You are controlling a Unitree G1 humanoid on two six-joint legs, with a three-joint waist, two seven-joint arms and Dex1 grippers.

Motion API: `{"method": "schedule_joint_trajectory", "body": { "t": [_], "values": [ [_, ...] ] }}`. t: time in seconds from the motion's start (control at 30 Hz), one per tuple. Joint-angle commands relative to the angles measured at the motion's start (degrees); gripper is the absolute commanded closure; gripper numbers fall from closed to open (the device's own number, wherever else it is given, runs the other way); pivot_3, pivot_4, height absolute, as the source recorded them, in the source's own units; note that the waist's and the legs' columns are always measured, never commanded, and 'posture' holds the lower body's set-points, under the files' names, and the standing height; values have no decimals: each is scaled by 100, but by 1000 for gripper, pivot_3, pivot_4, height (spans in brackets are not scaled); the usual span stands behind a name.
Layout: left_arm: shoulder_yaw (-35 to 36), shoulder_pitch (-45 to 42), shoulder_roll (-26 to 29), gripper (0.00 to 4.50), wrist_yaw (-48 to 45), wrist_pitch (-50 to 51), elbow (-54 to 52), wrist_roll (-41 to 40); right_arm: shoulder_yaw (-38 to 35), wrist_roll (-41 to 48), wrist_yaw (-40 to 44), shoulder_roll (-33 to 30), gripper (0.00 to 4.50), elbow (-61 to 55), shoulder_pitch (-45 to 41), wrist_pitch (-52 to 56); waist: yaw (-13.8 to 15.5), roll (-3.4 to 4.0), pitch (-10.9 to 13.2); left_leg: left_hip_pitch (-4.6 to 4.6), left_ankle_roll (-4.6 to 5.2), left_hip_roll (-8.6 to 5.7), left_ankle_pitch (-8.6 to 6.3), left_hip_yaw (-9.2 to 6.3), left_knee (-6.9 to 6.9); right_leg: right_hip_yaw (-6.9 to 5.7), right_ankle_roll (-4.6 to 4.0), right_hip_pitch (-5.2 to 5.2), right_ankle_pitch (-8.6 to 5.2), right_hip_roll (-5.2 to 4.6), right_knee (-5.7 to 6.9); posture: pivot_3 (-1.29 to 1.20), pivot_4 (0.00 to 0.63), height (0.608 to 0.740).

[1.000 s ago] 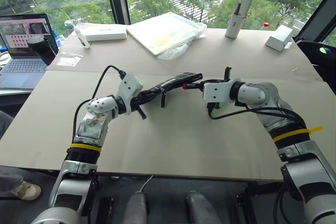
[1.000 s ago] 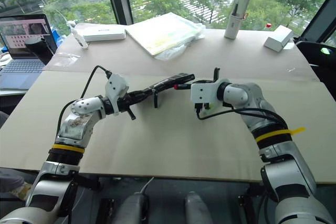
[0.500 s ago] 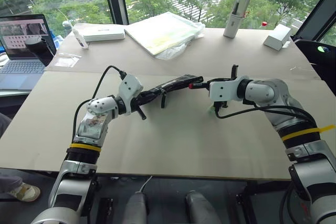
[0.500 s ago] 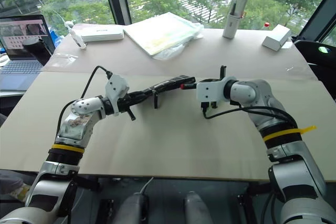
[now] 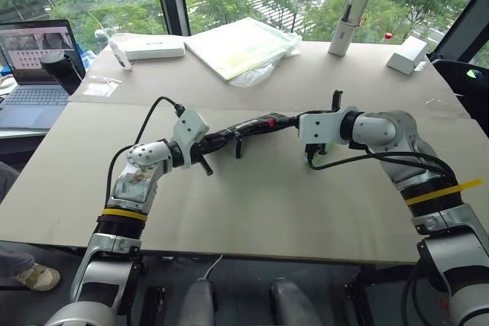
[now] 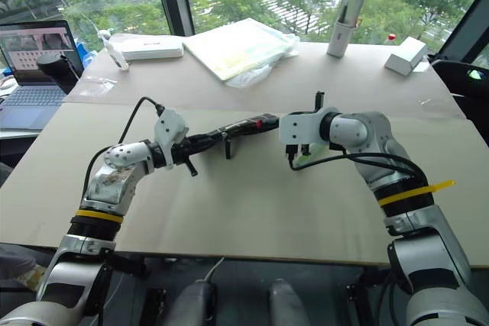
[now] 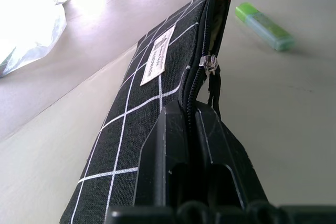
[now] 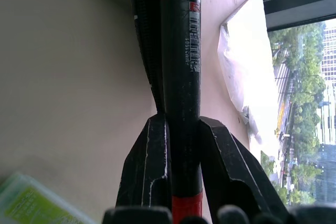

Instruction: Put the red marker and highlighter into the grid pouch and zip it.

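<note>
From the left eye view, the left gripper [image 5: 205, 145] pinches the near-left end of the grid pouch [image 5: 243, 127] and holds it off the table [image 5: 252, 211], while the right gripper [image 5: 293, 120] clamps the red marker [image 5: 280, 120]; a second ago the marker's red end sat just outside the pouch's far-right mouth, and now it has slid to the opening, so insertion is under way. The right eye view shows the same contact, with the highlighter [image 6: 304, 159] lying on the table under the right wrist, not yet collected. In the left wrist view the fingers are closed tight on the pouch's edge, the zipper parted, the marker's red tip at the mouth. In the right wrist view the narrow jaws squeeze the dark barrel, aimed along the zipper line.
</note>
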Motion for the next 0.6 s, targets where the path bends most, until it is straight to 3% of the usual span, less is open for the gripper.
{"method": "schedule_joint_trajectory", "body": {
  "t": [0.03,0.6],
  "values": [
    [26,-80,57,4500,-28,-67,-55,-34,-136,-33,5,-108,4083,-302,-204,34,-2,0,0,0,0,0,0,0,0,0,0,0,0,0,0,0,150,737],
    [52,-161,10,4500,-20,48,-113,-96,185,-691,-285,-28,4083,-16,-308,-94,0,0,0,0,0,0,0,1,0,0,0,-1,0,0,0,0,150,737]
  ]
}}
